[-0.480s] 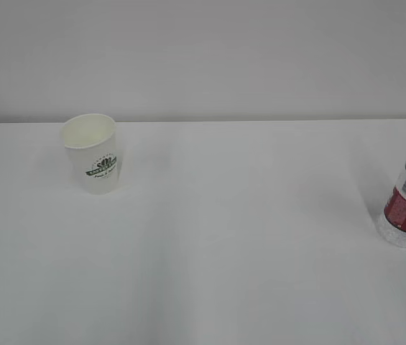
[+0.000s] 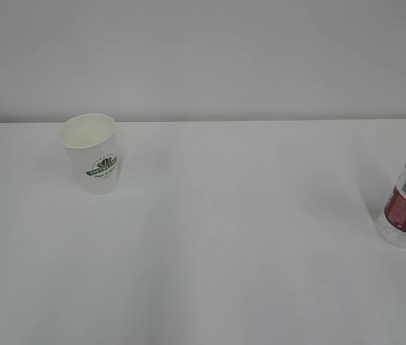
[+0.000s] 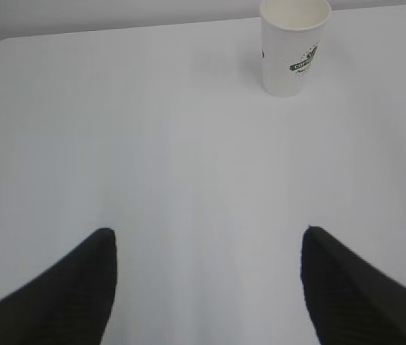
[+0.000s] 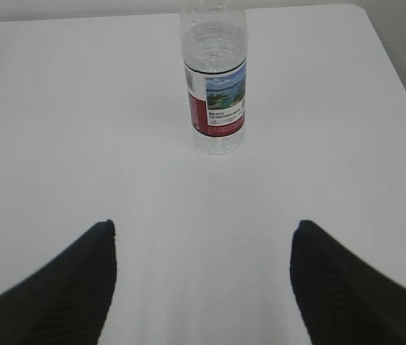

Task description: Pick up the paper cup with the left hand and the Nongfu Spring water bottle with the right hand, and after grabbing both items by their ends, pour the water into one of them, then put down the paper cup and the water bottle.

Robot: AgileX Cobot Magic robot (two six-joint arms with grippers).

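Both my claws hang released, jaws wide, grasping nothing. The paper cup (image 3: 294,44) stands upright at the far right of my left claw (image 3: 206,287); it looks light and easily crushed, so I would pinch it gently low on its wall. The water bottle (image 4: 215,79) stands straight ahead of my right claw (image 4: 203,284), likely heavier, thin-walled and slippery; I would grip its ribbed base.
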